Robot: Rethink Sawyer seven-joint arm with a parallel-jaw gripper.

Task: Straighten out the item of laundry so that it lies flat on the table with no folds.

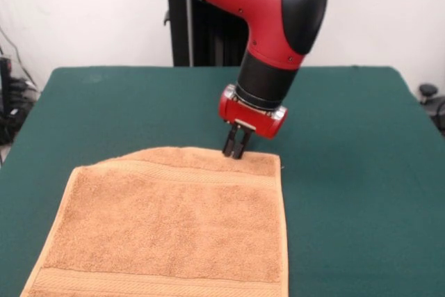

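An orange-tan terry towel (174,227) lies spread on a dark green felt-covered counter (361,172), in the near-left part of the front view, its near edge running out of the bottom of the picture. A woven border band crosses it near the far edge, and another shows near the bottom. The far edge looks slightly raised or doubled over, forming a soft ridge.

A red and black robot arm comes down from above. Its pincer (234,149) sits at the far edge of the towel, near the far-right corner. The two dark fingers are close together with only a thin gap, tips at or on the cloth; whether they actually pinch fabric cannot be told.

The towel appears light, soft and limp, so it would likely sag and fold if lifted, and its looped pile may drag on the felt rather than slide. The hemmed edges and corners look like the firmest places to take hold.
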